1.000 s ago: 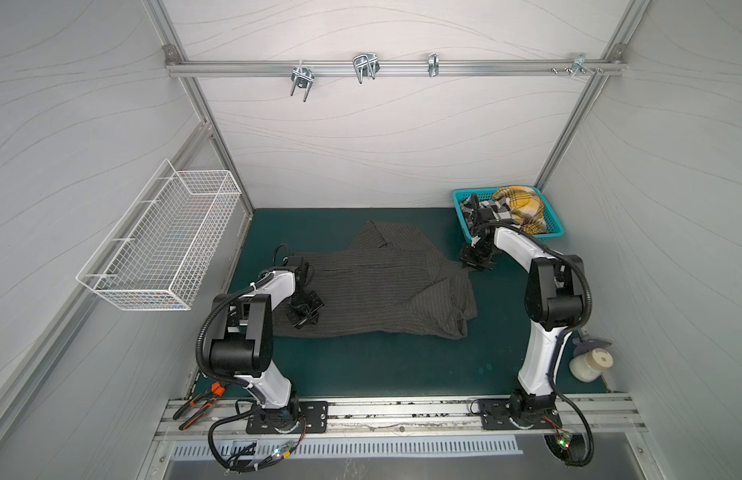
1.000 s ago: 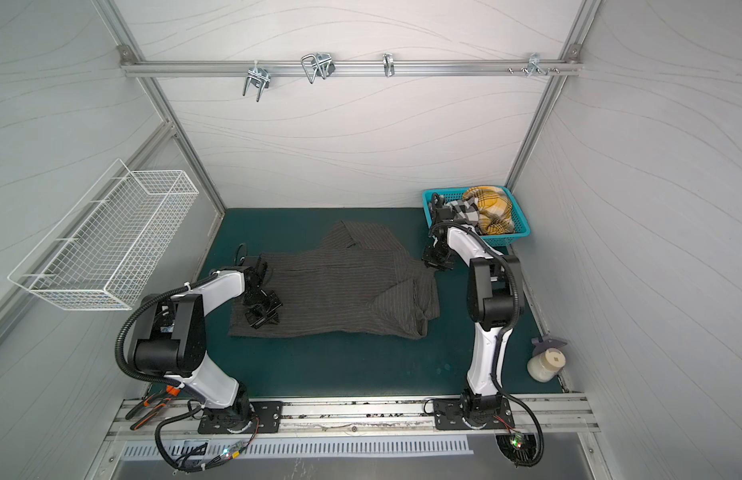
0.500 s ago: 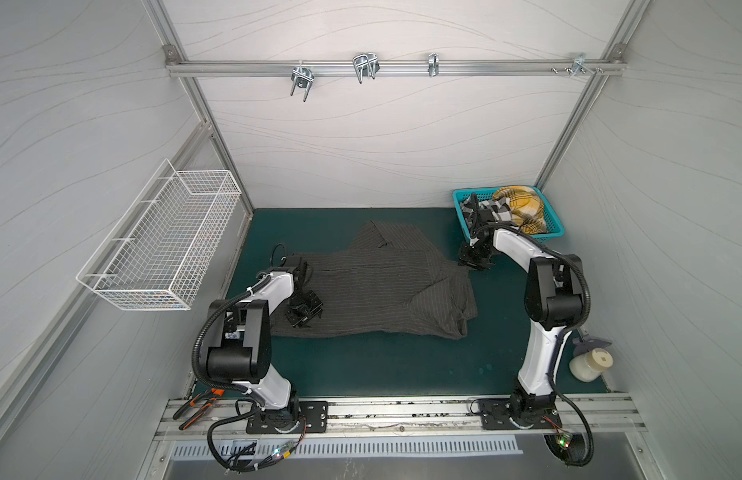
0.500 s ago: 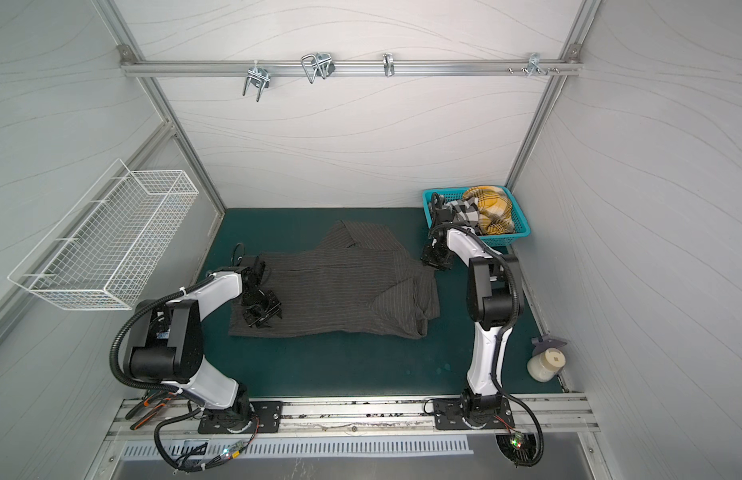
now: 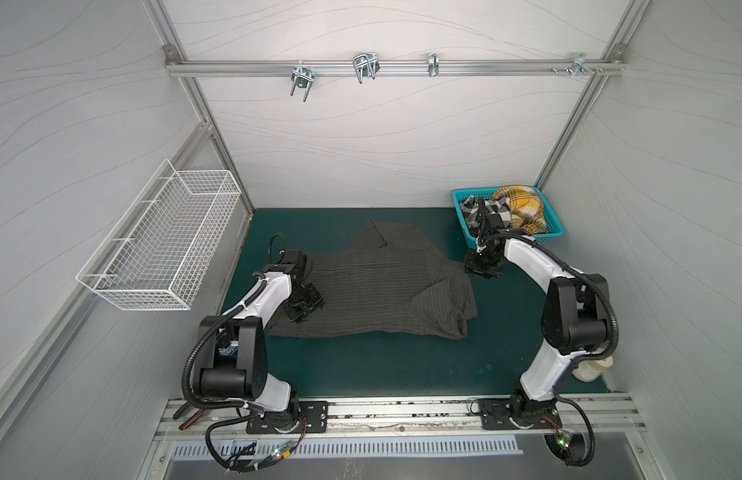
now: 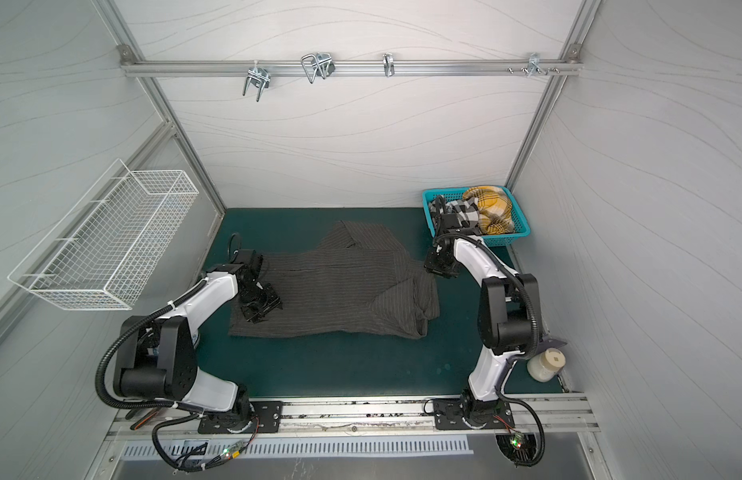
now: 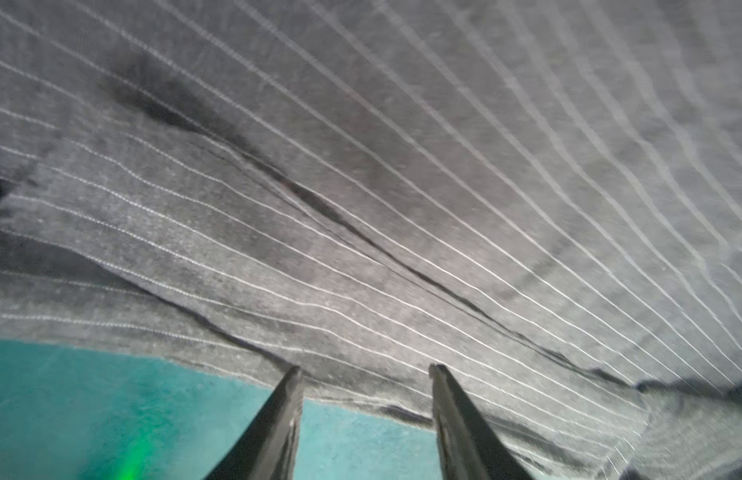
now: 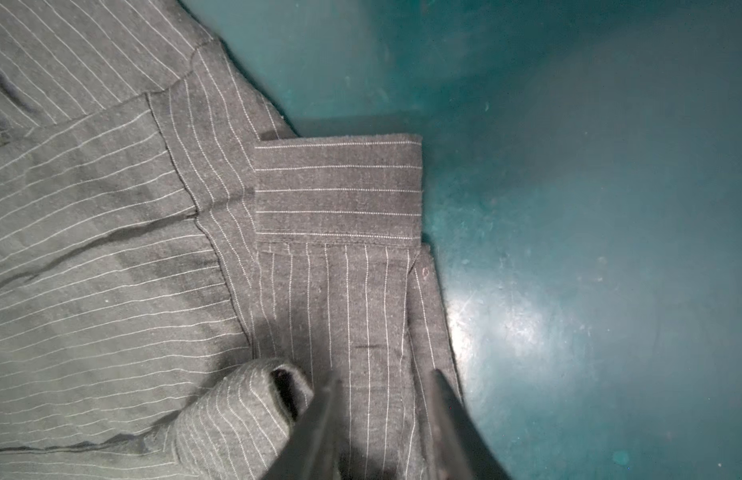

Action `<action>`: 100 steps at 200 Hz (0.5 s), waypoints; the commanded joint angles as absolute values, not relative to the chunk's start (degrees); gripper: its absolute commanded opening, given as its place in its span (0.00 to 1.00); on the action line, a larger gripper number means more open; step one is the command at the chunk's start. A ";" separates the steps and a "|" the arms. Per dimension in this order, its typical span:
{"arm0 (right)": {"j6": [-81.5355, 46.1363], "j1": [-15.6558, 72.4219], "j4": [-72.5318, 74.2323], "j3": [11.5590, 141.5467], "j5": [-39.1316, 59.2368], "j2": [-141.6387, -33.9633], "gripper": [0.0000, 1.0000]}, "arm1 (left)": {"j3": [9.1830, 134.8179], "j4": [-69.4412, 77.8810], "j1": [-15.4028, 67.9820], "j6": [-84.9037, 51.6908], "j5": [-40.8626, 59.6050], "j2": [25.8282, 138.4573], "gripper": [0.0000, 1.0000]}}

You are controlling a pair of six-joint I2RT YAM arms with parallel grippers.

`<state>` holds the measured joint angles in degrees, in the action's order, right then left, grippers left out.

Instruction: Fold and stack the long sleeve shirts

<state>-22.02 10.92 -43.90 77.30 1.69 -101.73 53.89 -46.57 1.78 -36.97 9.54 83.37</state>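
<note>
Dark green mat: left gripper hangs, jaws apart, over the spread charcoal pinstriped cloth shirt; right gripper straddles its sleeve, clamped or not I can't tell, near the teal plastic basket.

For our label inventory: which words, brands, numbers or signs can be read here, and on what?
No readable text. The pinstriped shirt, yellow plaid shirt, black-and-white plaid shirt, teal basket, wire basket and white jar show no print; circuit boards by the rail are too small to read.
</note>
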 commanded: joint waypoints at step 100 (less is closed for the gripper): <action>-21.39 11.83 -40.18 76.86 3.60 -112.13 0.20 | 54.70 -46.24 2.93 -35.44 7.64 77.77 0.44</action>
<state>-22.02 11.55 -40.56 75.20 3.14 -110.76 53.89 -46.48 2.70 -36.53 8.56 77.84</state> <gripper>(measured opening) 0.234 0.449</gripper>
